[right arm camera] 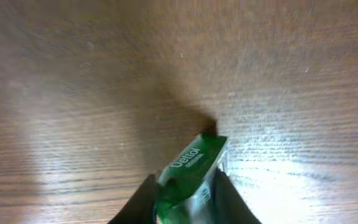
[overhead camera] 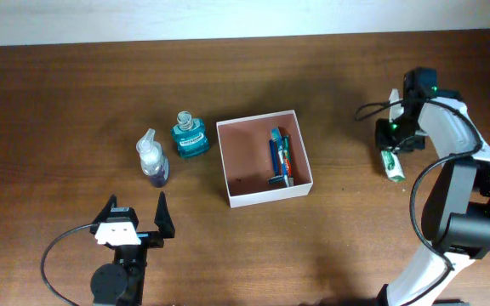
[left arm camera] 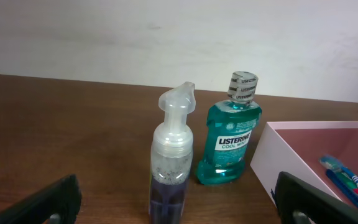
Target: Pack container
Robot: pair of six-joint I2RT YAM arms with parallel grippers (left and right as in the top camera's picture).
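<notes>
At middle frame sits the container (overhead camera: pixel 264 116); just left, a teal bottle (left arm camera: pixel 230 146) reads "LISTERINE COOL MINT". Far right, the right gripper (right arm camera: pixel 185 186) pinches a green "Dettol" packet (right arm camera: pixel 190 163); lower left, the left gripper (overhead camera: pixel 136 204) gapes wide.

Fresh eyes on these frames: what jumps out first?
The white container sits in the middle of the table, with toothbrushes lying along its right side. Far right, the right gripper pinches a green packet from both sides. Left of the container stand a teal mouthwash bottle and a clear pump bottle, with the left gripper wide open before them.
</notes>
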